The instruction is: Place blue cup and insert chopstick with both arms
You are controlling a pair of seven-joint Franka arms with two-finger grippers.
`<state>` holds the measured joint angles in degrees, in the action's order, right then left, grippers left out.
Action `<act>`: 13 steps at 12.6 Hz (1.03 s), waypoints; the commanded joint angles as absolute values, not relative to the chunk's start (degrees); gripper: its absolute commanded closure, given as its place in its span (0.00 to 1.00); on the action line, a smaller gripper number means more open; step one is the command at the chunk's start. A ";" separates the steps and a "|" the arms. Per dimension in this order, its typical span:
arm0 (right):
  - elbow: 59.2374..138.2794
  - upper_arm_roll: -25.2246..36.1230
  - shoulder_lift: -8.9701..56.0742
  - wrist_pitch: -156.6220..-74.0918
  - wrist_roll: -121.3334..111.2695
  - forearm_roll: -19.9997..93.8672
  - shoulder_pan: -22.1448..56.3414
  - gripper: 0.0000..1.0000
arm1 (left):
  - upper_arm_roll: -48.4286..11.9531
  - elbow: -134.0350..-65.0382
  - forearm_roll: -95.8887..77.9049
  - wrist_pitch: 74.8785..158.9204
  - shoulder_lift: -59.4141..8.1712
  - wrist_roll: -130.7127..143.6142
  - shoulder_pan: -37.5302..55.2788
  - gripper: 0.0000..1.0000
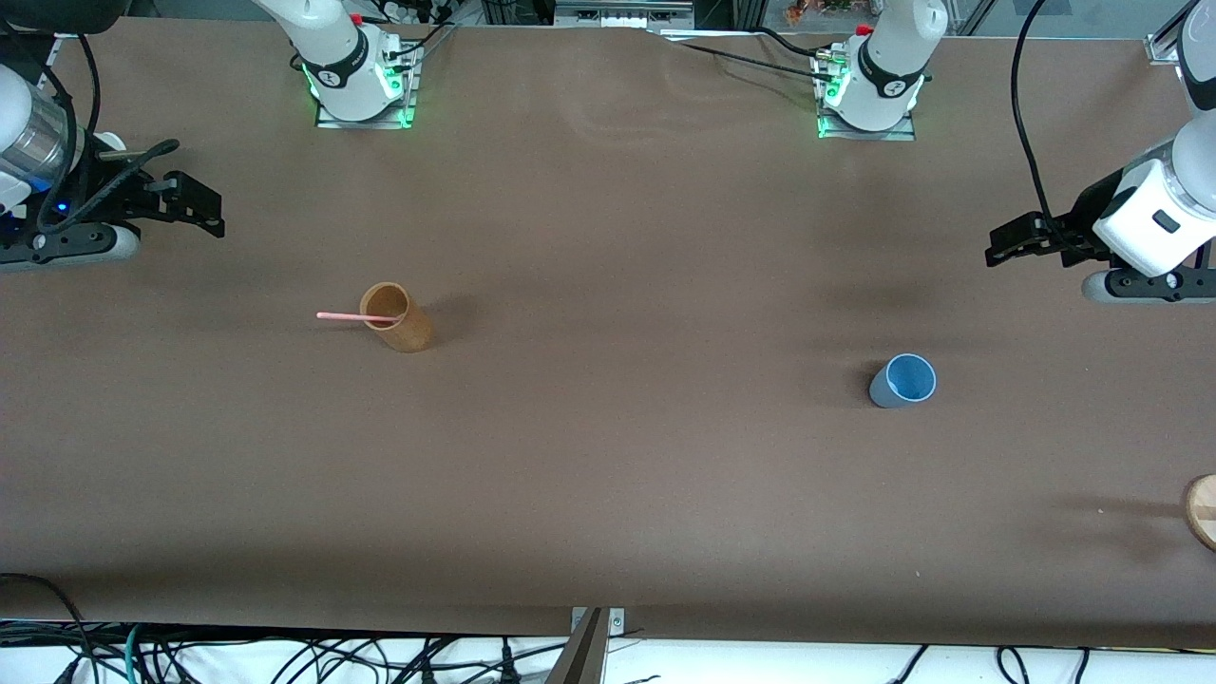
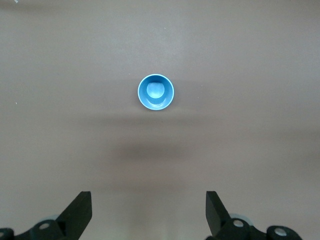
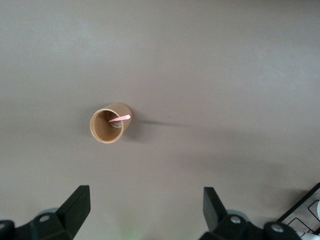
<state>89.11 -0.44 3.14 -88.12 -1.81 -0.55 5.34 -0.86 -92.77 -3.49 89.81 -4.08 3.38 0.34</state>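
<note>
Light-blue round cup [image 1: 903, 380] stands upright on the brown table [image 1: 608, 456] below the spread, empty left hand [image 2: 149, 212]; thin pink chopstick [image 1: 353, 316] leans in a tan cylindrical holder [image 1: 397, 316] below the spread right hand [image 3: 147, 210].

- Blue cup [image 1: 903, 379] stood upright on the table [image 1: 608, 475], toward the left arm's end, nothing in it.
- Brown cylinder [image 1: 399, 316] stood toward the right arm's end; chopstick [image 1: 347, 316] rested in it, leaning out over the rim.
- Left gripper [image 1: 996, 247] hung over bare table at its own end, fingers apart, holding nothing.
- Right gripper [image 1: 211, 211] hung likewise at its end, fingers apart, holding nothing.
- Round wooden object [image 1: 1203, 511] lay at the table's edge, partly cut off.
</note>
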 commanded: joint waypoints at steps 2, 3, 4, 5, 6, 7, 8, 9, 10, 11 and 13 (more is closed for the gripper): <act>88.33 -0.53 3.16 -87.54 0.88 1.41 5.27 0.00 | -0.88 -92.37 -4.83 89.65 -4.04 3.16 0.35 0.00; 88.07 -0.53 3.16 -87.45 0.79 1.32 5.27 0.00 | -0.88 -92.37 -4.83 89.65 -4.04 3.16 0.35 0.00; 88.07 -0.61 3.16 -87.54 0.79 1.06 5.27 0.00 | -0.88 -92.37 -4.83 89.65 -4.04 3.16 0.35 0.00; 87.98 -0.53 3.25 -87.63 0.79 1.05 5.27 0.00 | -0.88 -92.37 -4.92 89.56 -4.04 3.16 0.44 0.00; 87.98 -0.53 3.25 -87.89 0.79 1.05 5.27 0.00 | -0.88 -92.37 -4.83 89.39 -4.04 3.25 0.53 0.00; 87.98 -0.53 3.25 -87.80 0.79 0.88 5.27 0.00 | -0.88 -92.37 -4.92 89.47 -4.04 3.25 0.53 0.00; 87.98 -0.53 3.25 -87.89 0.79 0.70 5.36 0.00 | -0.88 -92.37 -4.92 89.39 -4.04 3.25 0.53 0.00; 87.98 -0.53 3.60 -88.15 0.79 0.62 5.36 0.00 | -0.88 -92.37 -4.92 89.38 -4.04 3.16 0.53 0.00; 88.24 -0.53 3.78 -88.33 0.88 0.88 5.27 0.00 | -0.88 -92.37 -4.92 89.38 -4.30 3.25 0.53 0.00; 88.24 -0.53 4.13 -88.33 0.79 0.88 5.19 0.00 | -0.88 -92.37 -4.92 89.30 -4.39 3.25 0.44 0.00; 88.68 -0.44 4.39 -88.85 0.79 0.70 5.10 0.00 | -0.88 -92.37 -4.92 88.86 -4.39 3.16 0.26 0.00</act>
<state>89.09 -0.44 3.93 -88.45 0.10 0.33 5.34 -0.92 -92.78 -3.49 89.67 -4.30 3.38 0.46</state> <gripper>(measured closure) 0.000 0.000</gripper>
